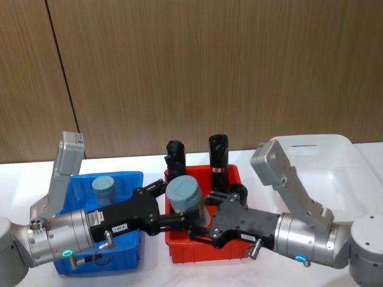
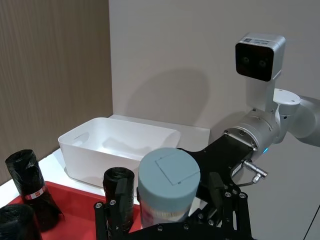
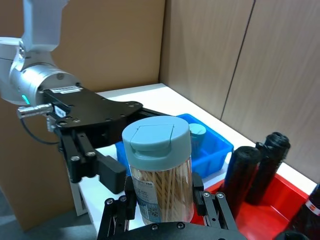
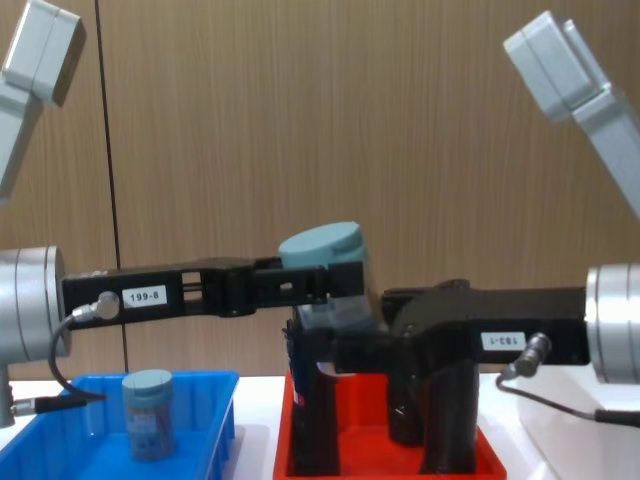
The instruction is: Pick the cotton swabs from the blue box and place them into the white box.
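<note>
Only the right gripper clasps one cotton-swab jar.

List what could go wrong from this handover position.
1. Both tools meet at the raised cotton swab jar above the red tray: the left tool and the right tool. If the right one does not grip firmly, the jar may drop among the black rolls.
2. The fingers sit close together, so they might collide.
3. The white box lies beyond the rolls; a low carry could knock them.
</note>
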Robot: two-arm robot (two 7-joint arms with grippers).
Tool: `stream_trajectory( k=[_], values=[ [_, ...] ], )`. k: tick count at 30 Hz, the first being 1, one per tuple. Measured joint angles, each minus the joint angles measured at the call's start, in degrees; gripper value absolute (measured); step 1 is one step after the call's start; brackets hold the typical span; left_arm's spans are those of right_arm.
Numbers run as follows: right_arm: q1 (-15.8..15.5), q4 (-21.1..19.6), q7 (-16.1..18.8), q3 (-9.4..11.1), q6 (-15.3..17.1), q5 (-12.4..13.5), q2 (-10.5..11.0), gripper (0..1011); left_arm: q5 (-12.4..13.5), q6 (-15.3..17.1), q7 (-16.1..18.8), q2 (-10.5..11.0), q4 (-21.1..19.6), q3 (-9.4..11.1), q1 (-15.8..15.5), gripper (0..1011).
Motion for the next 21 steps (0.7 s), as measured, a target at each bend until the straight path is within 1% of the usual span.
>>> stream_trajectory(
  k=[8,11,12,13,16,20,21],
  values=[
    [-0.56,-0.01,-1.72,1.19,-0.46,1.84,1.44,642,0.00,0.00,0.00,0.00,0.00,0.00,0.00,1004],
    [-0.94,-0.01,-2.77,1.97,-0.72,2.92,2.37,642,0.00,0.00,0.00,0.00,0.00,0.00,0.00,1004],
    [-1.25,0.00,-3.57,2.65,-0.91,3.72,3.11,642,0.00,0.00,0.00,0.00,0.00,0.00,0.00,1004],
    [-1.25,0.00,-3.57,2.65,-0.91,3.72,3.11,642,0.00,0.00,0.00,0.00,0.00,0.00,0.00,1004],
    [-1.75,0.11,-5.14,3.83,-1.29,5.19,4.44,642,0.00,0.00,0.00,0.00,0.00,-0.01,0.00,1004],
    [-2.15,0.35,-6.78,5.03,-1.63,6.48,5.68,642,0.00,0.00,0.00,0.00,0.00,0.00,0.00,1004],
    [-2.15,0.35,-6.78,5.03,-1.63,6.48,5.68,642,0.00,0.00,0.00,0.00,0.00,0.00,0.00,1004]
  ],
)
